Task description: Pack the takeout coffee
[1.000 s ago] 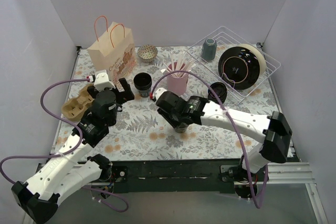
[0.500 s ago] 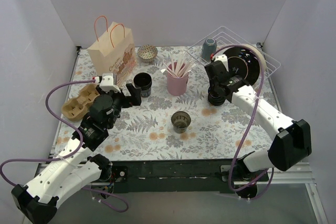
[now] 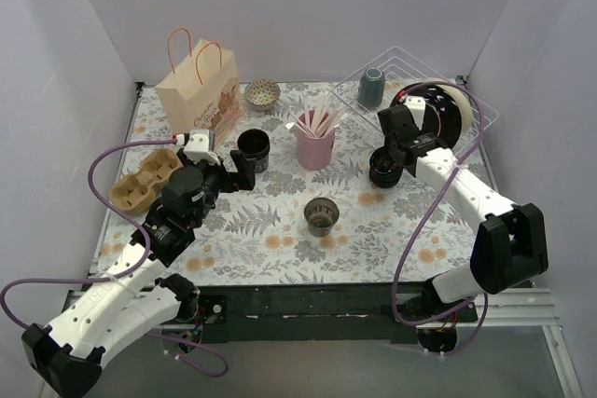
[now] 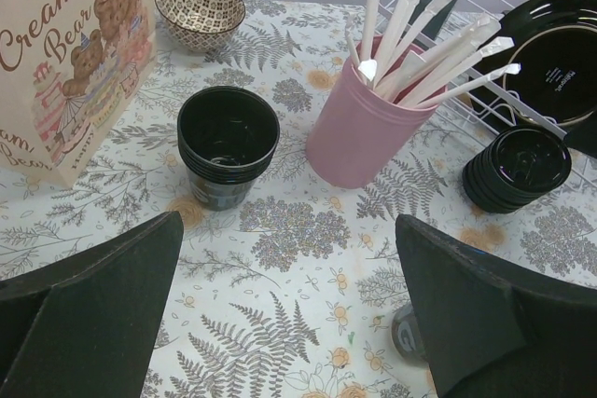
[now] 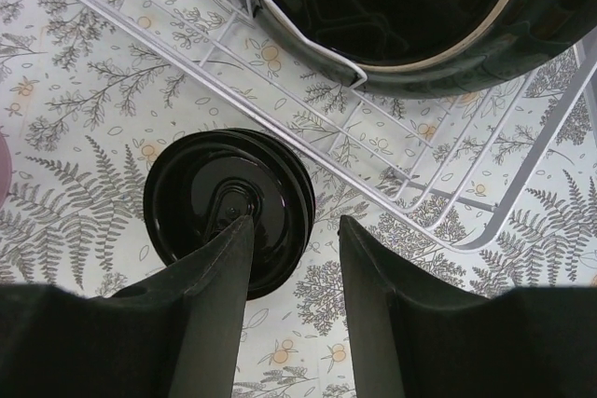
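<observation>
Right tool (image 5: 289, 272): hovers above a stack of black lids, jaws part-open, nothing held; one finger (image 5: 219, 300) overlaps the lid edge, other off to the side, so not centred for a straddle grip.
Left tool (image 4: 289, 319): jaws wide apart, empty, aimed at lidless black cup (image 4: 228, 144) and pink straw holder (image 4: 359, 128); prob. just parked there.
Takeout coffee: upright on tabletop (image 3: 242, 230), no lid on, at the front middle.
Paper bag (image 3: 199, 90): stands upright at far left, mouth up; likely where the cup goes.
Cup carrier (image 3: 140, 182): cardboard, left edge, near the bag.
Next, est.: shift right tool over lid centre, lower, close.
</observation>
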Controlling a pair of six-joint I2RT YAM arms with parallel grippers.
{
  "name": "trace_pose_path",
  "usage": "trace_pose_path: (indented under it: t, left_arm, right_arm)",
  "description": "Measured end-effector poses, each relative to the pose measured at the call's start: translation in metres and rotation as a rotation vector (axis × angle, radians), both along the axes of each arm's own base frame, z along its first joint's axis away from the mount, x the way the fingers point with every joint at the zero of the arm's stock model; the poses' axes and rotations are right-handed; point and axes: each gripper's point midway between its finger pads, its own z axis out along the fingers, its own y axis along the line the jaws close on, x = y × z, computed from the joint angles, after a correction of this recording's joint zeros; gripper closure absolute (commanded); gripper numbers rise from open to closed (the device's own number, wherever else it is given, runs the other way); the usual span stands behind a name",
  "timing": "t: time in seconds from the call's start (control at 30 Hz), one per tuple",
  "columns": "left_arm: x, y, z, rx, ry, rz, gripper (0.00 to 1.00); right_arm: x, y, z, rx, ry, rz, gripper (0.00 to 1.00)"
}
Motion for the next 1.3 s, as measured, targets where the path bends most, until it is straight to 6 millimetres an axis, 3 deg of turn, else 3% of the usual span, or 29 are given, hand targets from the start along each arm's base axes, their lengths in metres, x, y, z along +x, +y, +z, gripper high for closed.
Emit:
trace_pose_path:
  t: [0.27, 1.3]
  left_arm:
    - [0.001, -0.003, 0.0, 0.005, -0.003, -0.013, 0.02]
    - [0.0, -0.005, 0.0, 0.005, -0.003, -0.024, 0.02]
  right_arm:
    - [0.001, -0.004, -0.021, 0.011, 0.035, -0.023, 0.53]
    - [0.002, -0.001, -0.031, 0.027, 0.054, -0.041, 0.64]
